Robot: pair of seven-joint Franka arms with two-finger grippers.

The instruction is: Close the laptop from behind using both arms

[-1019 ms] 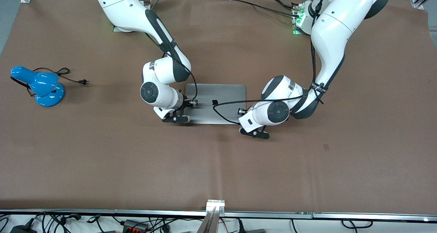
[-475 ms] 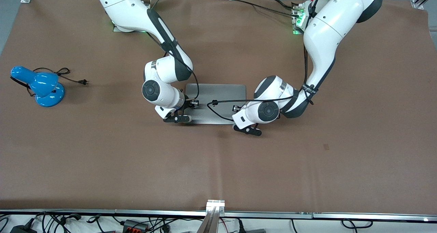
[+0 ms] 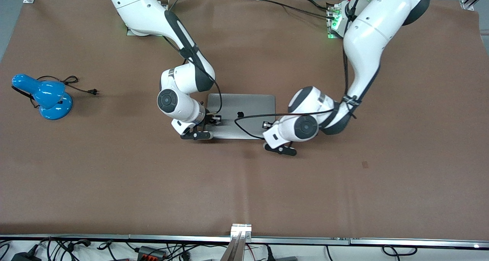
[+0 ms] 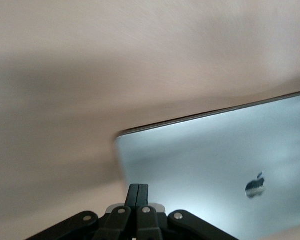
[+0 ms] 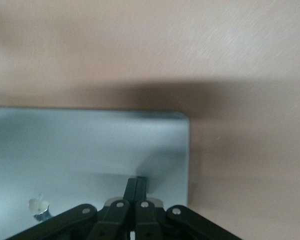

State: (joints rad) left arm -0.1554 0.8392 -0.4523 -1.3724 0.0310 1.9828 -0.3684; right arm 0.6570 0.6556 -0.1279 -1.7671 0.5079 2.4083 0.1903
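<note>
Brown worktop, frame centre: laptop lid down (logo up), left hand and right hand clenched, hovering over it.

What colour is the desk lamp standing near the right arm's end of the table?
Bright blue; the lamp shows best in the front view.

One laptop, one blue lamp, two arms, each with one pincer.
</note>
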